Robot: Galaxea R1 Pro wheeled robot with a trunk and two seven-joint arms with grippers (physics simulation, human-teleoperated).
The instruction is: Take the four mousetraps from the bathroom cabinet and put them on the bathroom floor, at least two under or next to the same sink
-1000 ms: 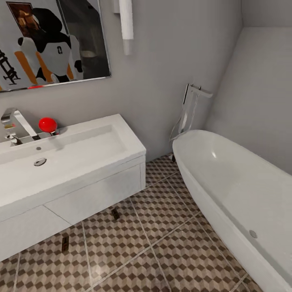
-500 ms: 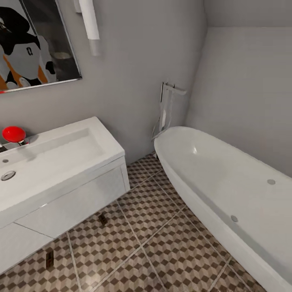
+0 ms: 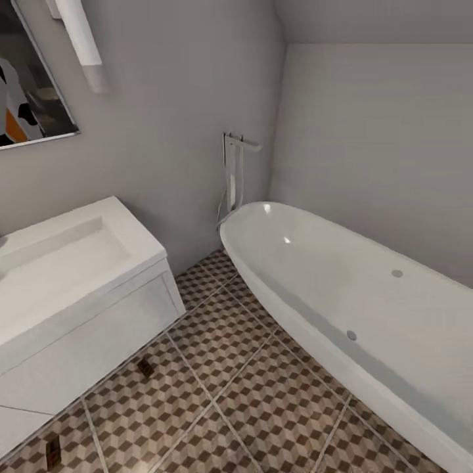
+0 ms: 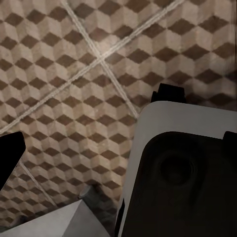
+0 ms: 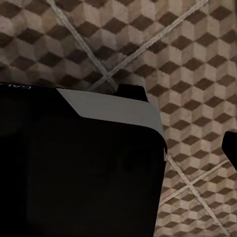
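I saw two small dark-brown flat mousetraps [image 3: 145, 368] [image 3: 53, 452] already on the cube-patterned tile floor [image 3: 263, 394] under the white boxy wall-hung sink [image 3: 79, 289]; two remained. Jaws' state: couldn't tell.

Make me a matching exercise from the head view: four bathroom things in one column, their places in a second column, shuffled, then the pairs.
Things:
1. sink
2. bathtub
3. mousetrap
4. mirror

Places:
A. on the wall above the basin
B. on the tiled floor by the sink's front
C. along the right-hand wall
D. against the wall at the view's left

Pairs: 1-D, 2-C, 3-B, 4-A
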